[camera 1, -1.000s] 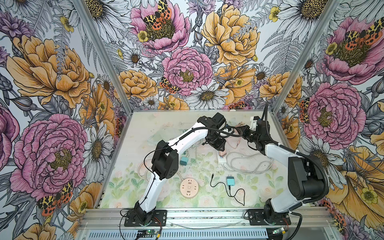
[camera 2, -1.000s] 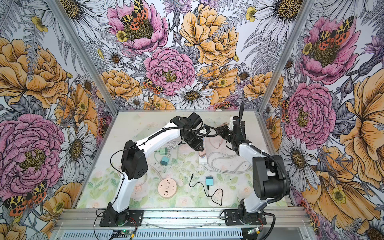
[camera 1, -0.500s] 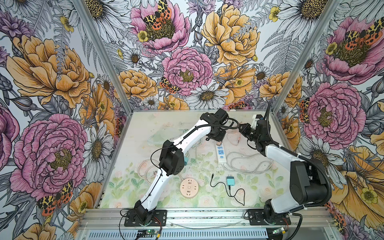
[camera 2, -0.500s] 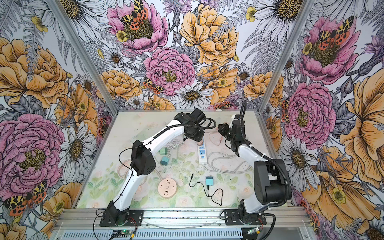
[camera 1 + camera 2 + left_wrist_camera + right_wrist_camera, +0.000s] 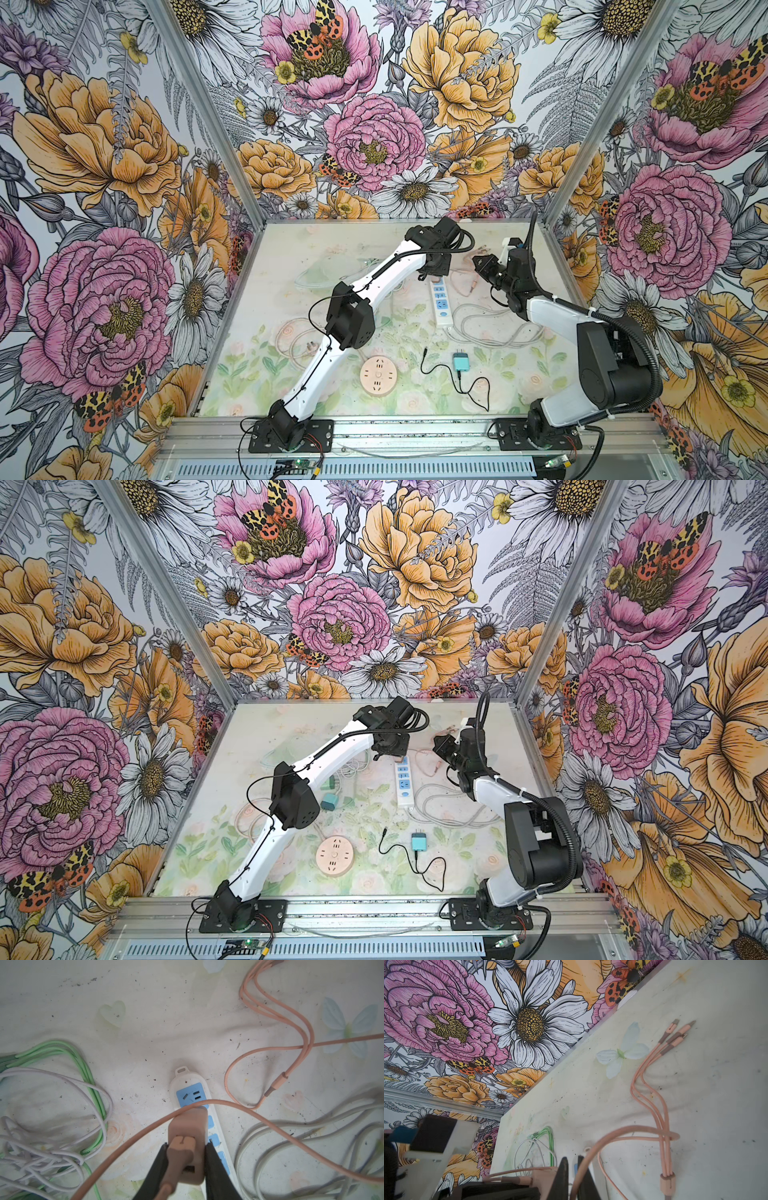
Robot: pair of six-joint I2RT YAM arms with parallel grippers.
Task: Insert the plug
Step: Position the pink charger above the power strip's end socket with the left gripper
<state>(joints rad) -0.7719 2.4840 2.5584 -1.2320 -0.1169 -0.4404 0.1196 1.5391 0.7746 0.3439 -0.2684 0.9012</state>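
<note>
A pink plug [image 5: 188,1124] with a pink cable [image 5: 259,1118] in its back is clamped between the black fingers of my left gripper [image 5: 188,1142], which is shut on it. The plug is over the far end of the white power strip [image 5: 188,1082], just in front of its first blue socket. Its prongs are hidden. In both top views the left gripper [image 5: 434,276] [image 5: 390,756] stands over the strip [image 5: 443,303] [image 5: 403,783]. My right gripper [image 5: 478,262] [image 5: 572,1157] hovers just right of it, jaws almost together with the pink cable [image 5: 623,1130] running out between them.
Green cables [image 5: 89,1076] and thin white cables [image 5: 52,1147] lie left of the strip, and its grey cord [image 5: 498,332] coils to the right. The pink cable's three ends [image 5: 679,1030] lie near the back wall. A round pink socket [image 5: 377,376] and a teal charger [image 5: 461,361] sit nearer the front.
My left gripper has carried the plug from mid-strip toward the strip's far end, uncovering most of the strip. The right gripper has shifted slightly left and narrowed a little.
</note>
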